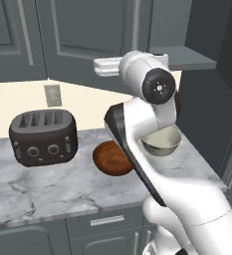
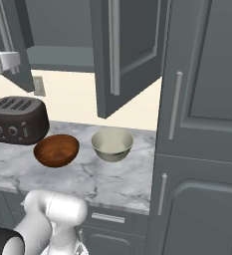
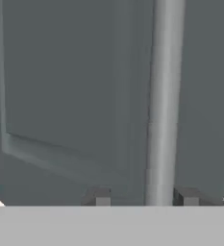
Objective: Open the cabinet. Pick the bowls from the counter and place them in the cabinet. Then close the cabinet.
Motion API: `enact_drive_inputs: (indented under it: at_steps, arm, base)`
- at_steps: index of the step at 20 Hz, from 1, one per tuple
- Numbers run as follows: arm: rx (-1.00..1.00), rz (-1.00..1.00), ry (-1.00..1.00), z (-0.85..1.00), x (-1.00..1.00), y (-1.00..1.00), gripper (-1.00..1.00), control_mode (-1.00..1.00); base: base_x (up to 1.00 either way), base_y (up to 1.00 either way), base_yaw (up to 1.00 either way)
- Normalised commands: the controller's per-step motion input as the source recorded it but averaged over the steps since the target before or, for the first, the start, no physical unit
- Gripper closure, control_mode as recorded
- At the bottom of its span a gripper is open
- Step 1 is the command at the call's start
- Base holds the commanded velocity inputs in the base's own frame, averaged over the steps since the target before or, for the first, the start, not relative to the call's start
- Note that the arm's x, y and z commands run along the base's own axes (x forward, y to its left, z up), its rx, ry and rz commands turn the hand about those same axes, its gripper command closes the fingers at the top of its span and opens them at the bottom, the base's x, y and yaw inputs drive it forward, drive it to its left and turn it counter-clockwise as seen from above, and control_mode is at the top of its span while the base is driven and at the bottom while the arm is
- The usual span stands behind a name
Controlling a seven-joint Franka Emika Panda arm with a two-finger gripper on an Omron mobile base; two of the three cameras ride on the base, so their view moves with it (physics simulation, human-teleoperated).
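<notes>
Jaws part-open astride handle (image 3: 164,103), gripping nothing; cabinet (image 2: 130,50) doors ajar above counter (image 2: 107,182); bowls (image 2: 57,150) at 6 o'clock below, probably rigid, light, slick — best pinched at rim.

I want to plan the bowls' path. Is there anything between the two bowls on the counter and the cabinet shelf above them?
The part-open cabinet door and my arm are partly in the way. The wooden bowl and the cream bowl sit apart on the counter, the toaster off to one side. One cabinet door stands swung open and the shelf behind it shows bare.
</notes>
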Motion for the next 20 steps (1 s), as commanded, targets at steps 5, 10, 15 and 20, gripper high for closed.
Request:
enact_drive_inputs:
  at_steps: [5,10,15,20]
  arm:
    - [-0.09,0.00,0.00,-0.68,-1.00,1.00,-1.00,-1.00]
    - [0.00,0.12,-0.01,-0.38,-1.00,0.20,-1.00,-1.00]
    - [0.19,0.27,0.00,0.05,-0.92,-0.84,-1.00,-1.00]
    - [0.24,0.32,0.00,0.19,-0.13,-1.00,-1.00,-1.00]
  base:
    - [0.00,0.00,0.00]
    - [0.00,0.00,0.00]
    - [0.00,0.00,0.00]
    - [0.00,0.00,0.00]
